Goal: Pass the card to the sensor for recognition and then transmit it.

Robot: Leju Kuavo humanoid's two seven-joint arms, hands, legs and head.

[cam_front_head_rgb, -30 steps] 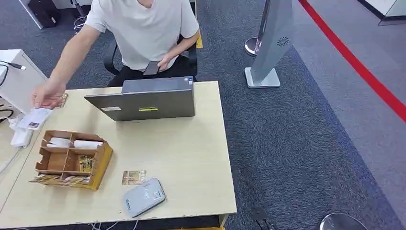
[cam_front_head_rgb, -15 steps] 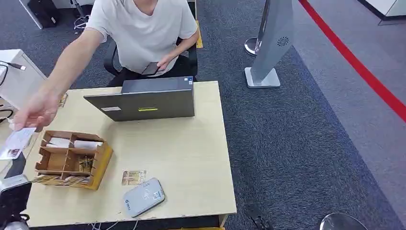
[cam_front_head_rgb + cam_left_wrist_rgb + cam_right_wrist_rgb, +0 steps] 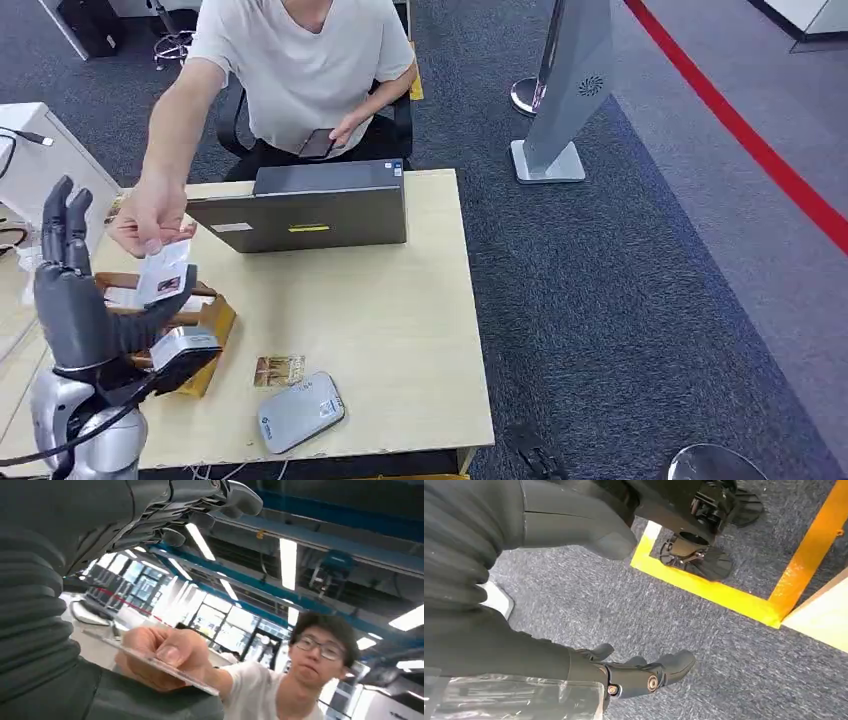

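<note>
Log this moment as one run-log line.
left hand: open, raised | card: in person's hand | reader: on table

laptop (image 3: 310, 212), wooden organizer (image 3: 205, 322), carpet (image 3: 620, 300)

Light wooden table (image 3: 400, 330) on grey carpet (image 3: 620, 300), seen from above in the head view.

A closed grey laptop (image 3: 310, 215) lies along the table's far edge, roughly in the middle. A brown cardboard organiser (image 3: 205, 325) with compartments sits near the left edge, partly hidden. Just beside it, towards the near edge, lies a small brownish card (image 3: 279, 370), and close to that a pale grey card reader (image 3: 301, 411) rests at an angle near the near edge.
</note>
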